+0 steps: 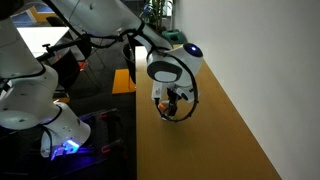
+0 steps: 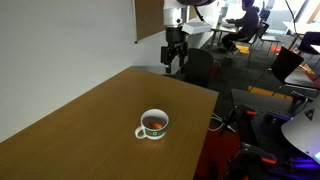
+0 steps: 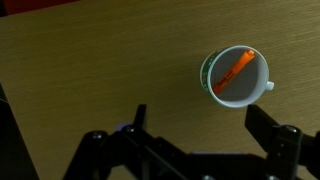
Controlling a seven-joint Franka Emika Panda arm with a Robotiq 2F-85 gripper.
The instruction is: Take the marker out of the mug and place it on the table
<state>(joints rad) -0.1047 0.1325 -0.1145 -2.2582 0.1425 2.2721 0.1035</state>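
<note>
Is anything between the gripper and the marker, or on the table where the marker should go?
Nothing visible does. The gripper hangs open above the table, apart from the mug. The marker lies slanted inside the mug, uncovered from above, and the wood around the mug is bare in the wrist view.
</note>
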